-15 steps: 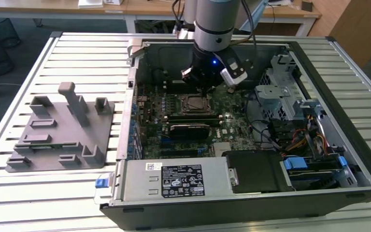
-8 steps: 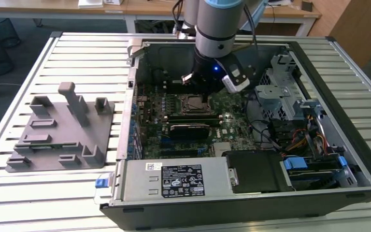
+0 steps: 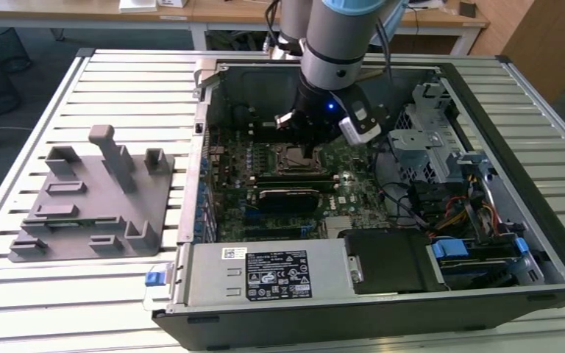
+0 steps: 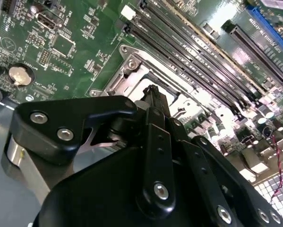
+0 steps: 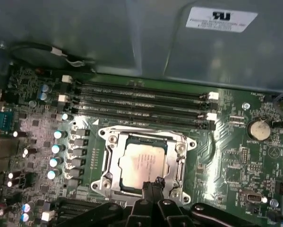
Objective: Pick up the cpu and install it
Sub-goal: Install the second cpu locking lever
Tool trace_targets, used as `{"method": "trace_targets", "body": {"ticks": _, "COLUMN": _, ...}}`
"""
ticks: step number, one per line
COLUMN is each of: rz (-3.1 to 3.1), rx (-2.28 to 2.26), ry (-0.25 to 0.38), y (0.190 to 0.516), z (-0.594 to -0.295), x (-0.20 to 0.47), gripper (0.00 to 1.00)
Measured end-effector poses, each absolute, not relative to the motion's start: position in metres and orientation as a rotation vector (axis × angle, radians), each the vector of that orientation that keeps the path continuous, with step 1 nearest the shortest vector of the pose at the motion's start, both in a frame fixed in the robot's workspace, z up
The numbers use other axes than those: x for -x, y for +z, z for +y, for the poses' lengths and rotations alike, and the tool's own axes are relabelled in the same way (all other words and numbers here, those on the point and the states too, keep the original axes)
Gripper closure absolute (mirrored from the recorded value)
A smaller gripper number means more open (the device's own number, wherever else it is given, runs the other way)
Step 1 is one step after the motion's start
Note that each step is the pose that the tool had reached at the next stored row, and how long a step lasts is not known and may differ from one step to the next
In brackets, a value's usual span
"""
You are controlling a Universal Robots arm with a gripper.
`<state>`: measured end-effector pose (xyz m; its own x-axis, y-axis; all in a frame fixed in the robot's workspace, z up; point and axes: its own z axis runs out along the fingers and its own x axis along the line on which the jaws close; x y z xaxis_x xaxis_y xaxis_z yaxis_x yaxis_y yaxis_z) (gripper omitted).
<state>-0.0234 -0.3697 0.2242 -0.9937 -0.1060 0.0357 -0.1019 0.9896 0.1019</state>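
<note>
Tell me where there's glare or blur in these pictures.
Second wrist view: bright glare washes out the board beside the socket, and the gripper looms dark and soft. First wrist view: glare on the board right of the socket, cpu clear. Exterior view: soft daylight, case interior shadowed.

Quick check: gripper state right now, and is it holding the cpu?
Gripper: fingertips drawn close together, nothing seen between them, just above the edge of the cpu, which sits in the socket.

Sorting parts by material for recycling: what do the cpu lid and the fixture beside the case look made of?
The cpu lid looks like brushed, pale silvery metal with a dull sheen. The fixture looks like matte grey plastic, possibly printed; its uniform, glare-free surface suggests so.
</note>
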Motion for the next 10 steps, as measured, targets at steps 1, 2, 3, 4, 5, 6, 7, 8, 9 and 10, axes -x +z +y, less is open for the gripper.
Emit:
{"method": "trace_targets", "body": {"ticks": 1, "rz": -3.092, "rx": -0.162, "ry": -0.159, "y": 0.2250, "z": -0.3700, "x": 0.0234, "gripper": 0.89}}
{"method": "trace_targets", "body": {"ticks": 2, "rz": -3.092, "rx": -0.162, "ry": -0.160, "y": 0.2268, "z": -0.3701, "x": 0.0234, "gripper": 0.89}}
{"method": "trace_targets", "body": {"ticks": 3, "rz": -3.092, "rx": -0.162, "ry": -0.160, "y": 0.2291, "z": -0.3701, "x": 0.0234, "gripper": 0.89}}
{"method": "trace_targets", "body": {"ticks": 4, "rz": -3.092, "rx": -0.162, "ry": -0.160, "y": 0.2316, "z": -0.3700, "x": 0.0234, "gripper": 0.89}}
{"method": "trace_targets", "body": {"ticks": 5, "rz": -3.092, "rx": -0.162, "ry": -0.160, "y": 0.2328, "z": -0.3702, "x": 0.0235, "gripper": 0.89}}
{"method": "trace_targets", "body": {"ticks": 6, "rz": -3.093, "rx": -0.162, "ry": -0.159, "y": 0.2328, "z": -0.3704, "x": 0.0235, "gripper": 0.89}}
{"method": "trace_targets", "body": {"ticks": 7, "rz": -3.093, "rx": -0.161, "ry": -0.155, "y": 0.2328, "z": -0.3711, "x": 0.0234, "gripper": 0.89}}
{"method": "trace_targets", "body": {"ticks": 8, "rz": -3.093, "rx": -0.162, "ry": -0.153, "y": 0.2329, "z": -0.3727, "x": 0.0234, "gripper": 0.89}}
{"method": "trace_targets", "body": {"ticks": 9, "rz": -3.093, "rx": -0.162, "ry": -0.153, "y": 0.2329, "z": -0.3757, "x": 0.0234, "gripper": 0.89}}
{"method": "trace_targets", "body": {"ticks": 10, "rz": -3.093, "rx": -0.161, "ry": -0.153, "y": 0.2327, "z": -0.3792, "x": 0.0235, "gripper": 0.89}}
